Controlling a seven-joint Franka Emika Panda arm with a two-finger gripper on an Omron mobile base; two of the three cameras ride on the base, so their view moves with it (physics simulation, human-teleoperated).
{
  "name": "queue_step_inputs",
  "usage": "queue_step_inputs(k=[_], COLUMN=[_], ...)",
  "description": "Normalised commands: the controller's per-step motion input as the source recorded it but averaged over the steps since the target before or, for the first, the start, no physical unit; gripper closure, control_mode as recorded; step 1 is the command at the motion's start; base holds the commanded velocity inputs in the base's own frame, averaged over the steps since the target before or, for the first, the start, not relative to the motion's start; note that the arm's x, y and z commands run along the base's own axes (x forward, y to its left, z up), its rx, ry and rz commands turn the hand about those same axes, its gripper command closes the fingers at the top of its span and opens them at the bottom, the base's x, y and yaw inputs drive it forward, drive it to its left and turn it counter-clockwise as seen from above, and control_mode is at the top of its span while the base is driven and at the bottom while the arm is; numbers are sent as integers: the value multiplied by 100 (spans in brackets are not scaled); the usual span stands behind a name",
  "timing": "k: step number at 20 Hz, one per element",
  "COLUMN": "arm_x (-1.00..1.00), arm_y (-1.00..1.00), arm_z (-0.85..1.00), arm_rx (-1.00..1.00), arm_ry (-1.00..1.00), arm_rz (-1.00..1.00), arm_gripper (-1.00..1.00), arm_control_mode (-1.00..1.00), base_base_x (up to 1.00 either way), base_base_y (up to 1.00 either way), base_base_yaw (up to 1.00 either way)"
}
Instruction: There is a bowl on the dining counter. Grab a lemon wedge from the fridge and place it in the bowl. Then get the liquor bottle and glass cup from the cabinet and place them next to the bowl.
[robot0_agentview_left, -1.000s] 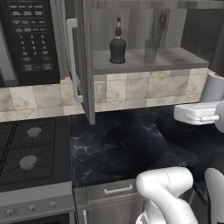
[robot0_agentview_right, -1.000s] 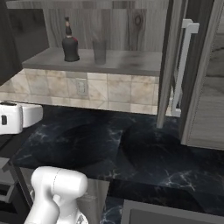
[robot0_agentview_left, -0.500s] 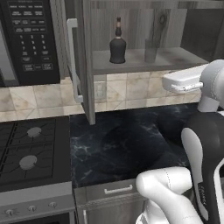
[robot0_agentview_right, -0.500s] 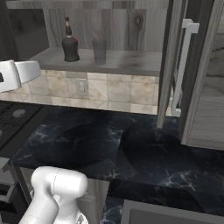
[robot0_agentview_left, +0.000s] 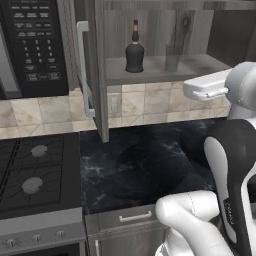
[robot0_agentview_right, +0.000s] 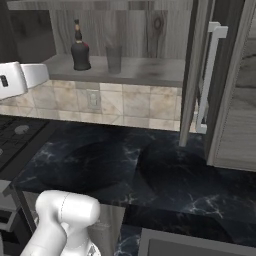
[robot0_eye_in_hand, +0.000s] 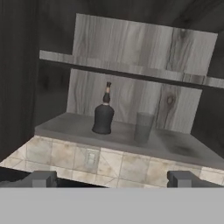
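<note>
A home kitchen: black microwave (robot0_agentview_left: 35, 47) above a gas stove (robot0_agentview_left: 32, 172), tiled backsplash (robot0_agentview_right: 125, 102), marbled black worktop (robot0_agentview_left: 145, 162), open wall cabinet (robot0_agentview_left: 160, 70).

You see the small, nearly black squat liquor bottle (robot0_agentview_left: 134, 52) with thin neck and brownish stopper standing upright on the open dark grey wood-grain wall cabinet's (robot0_agentview_left: 150, 74) lower shelf; the see-through grey glass tumbler (robot0_agentview_left: 172, 58) stands upright near it, at its three o'clock.

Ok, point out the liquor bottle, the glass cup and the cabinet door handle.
liquor bottle (robot0_eye_in_hand: 103, 120), hand view, on its round body.
glass cup (robot0_eye_in_hand: 143, 127), hand view, on its side wall.
cabinet door handle (robot0_agentview_left: 83, 70), left base view, mid-bar.
</note>
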Motion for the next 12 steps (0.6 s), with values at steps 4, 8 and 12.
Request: queue_step_inputs(k=[4,8,12], arm_x=[24,13,2], arm_y=[0,0,0], arm_z=[20,19,12], arm_rx=[0,0,0], arm_ry=[0,-2,-5], arm_rz=[0,2,1], arm_gripper=[-100,-100,-100], arm_control_mode=[-100,-100,-100], base_base_x=[0,0,0], base_base_y=[0,0,0], base_base_yaw=[0,0,0])
